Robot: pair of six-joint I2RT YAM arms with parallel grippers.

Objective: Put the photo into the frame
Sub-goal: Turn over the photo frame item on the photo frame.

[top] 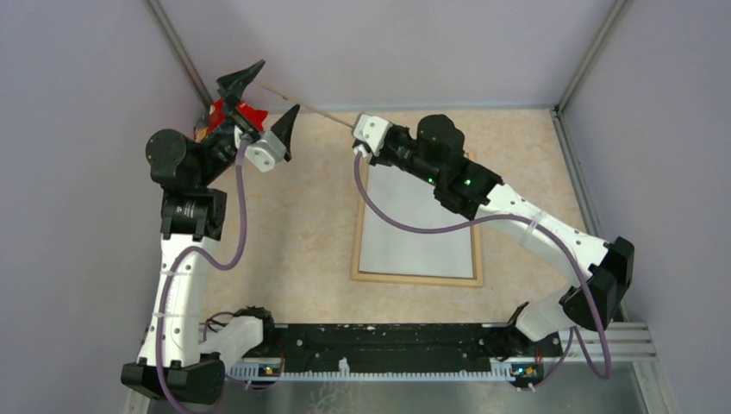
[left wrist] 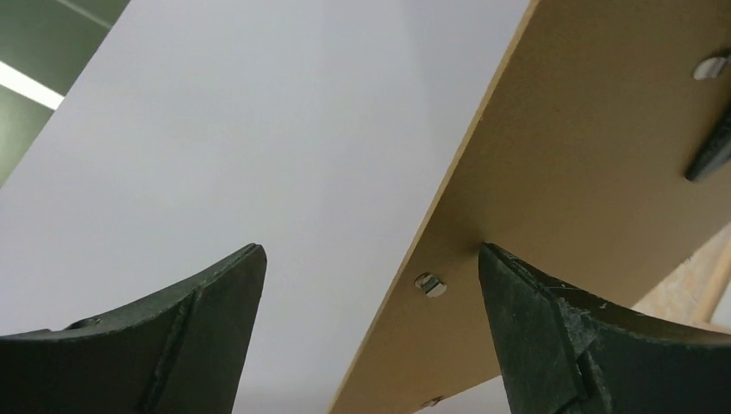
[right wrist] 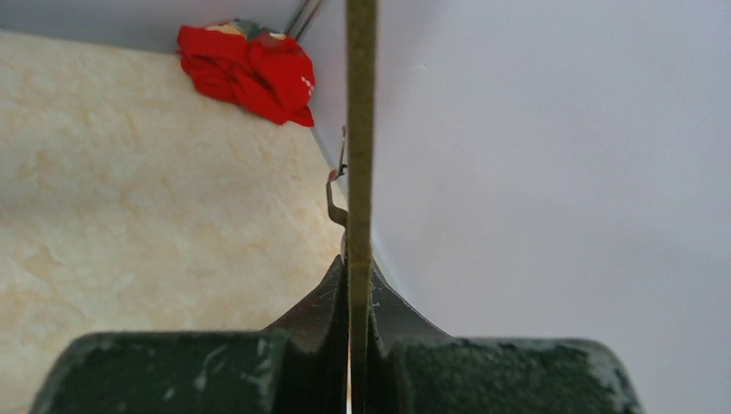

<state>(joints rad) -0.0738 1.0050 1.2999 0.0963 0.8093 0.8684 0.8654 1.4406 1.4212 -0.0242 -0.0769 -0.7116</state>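
Backdrop: lilac enclosure walls around a beige marbled counter (top: 293,241).
Photo: the large thin print (top: 418,224) lies whitish-grey back up on the counter, inside the wooden surround. It looks seated flat.
Frame: the thin light-wood rectangular frame (top: 414,278) lies flat at mid-counter, its far end under the right arm.
Board: the flat brown backing board (top: 306,105) is held in the air beyond the frame, seen edge-on from above. Small metal turn tabs (left wrist: 429,284) show on its face.
Right tool: the right tool (right wrist: 359,267) is clamped tight on the board's thin edge.
Left tool: the left tool (left wrist: 371,248) is spread wide and grips nothing. One finger is right at the board, and I cannot tell whether it touches.
Corner: a crumpled red cloth (right wrist: 246,65) lies well apart in the far-left corner.
Risk, slip: a single narrow pinch may let the board pivot or drop.
Risk, landing: a tilted board could strike the frame's rim or push the photo askew.
Risk, tabs: the metal tabs might snag on the wood.
Risk, left finger: it could knock the board.
Writing: none readable; white marks on the cloth are too small.
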